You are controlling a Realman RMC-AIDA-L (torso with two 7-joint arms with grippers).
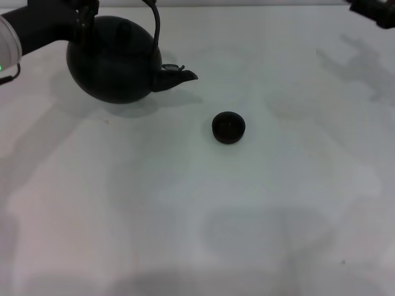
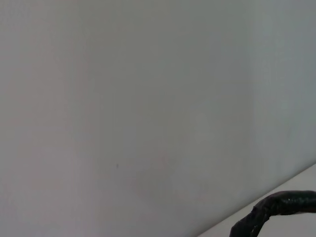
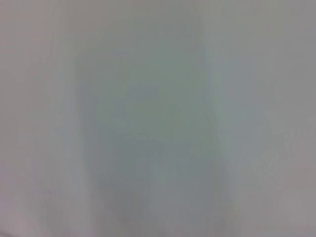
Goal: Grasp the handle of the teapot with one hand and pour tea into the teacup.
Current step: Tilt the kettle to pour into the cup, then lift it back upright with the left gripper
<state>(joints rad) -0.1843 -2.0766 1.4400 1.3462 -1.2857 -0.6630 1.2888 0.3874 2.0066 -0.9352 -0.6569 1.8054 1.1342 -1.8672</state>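
Note:
The matte black teapot (image 1: 114, 61) hangs at the far left of the white table, its spout (image 1: 179, 77) pointing right towards the teacup. Its arched handle (image 1: 155, 28) rises to the top edge of the head view. My left gripper (image 1: 85, 13) is at the top of the handle and shut on it; the grip itself is partly cut off. A rough dark piece of the handle (image 2: 281, 207) shows in the left wrist view. The small dark teacup (image 1: 228, 127) stands upright on the table, to the right of and nearer than the spout. My right gripper (image 1: 373, 11) is moving at the far right corner.
The white table (image 1: 197, 216) carries only the teacup, the teapot's shadow and the arms' shadows. The right wrist view shows only the bare pale surface.

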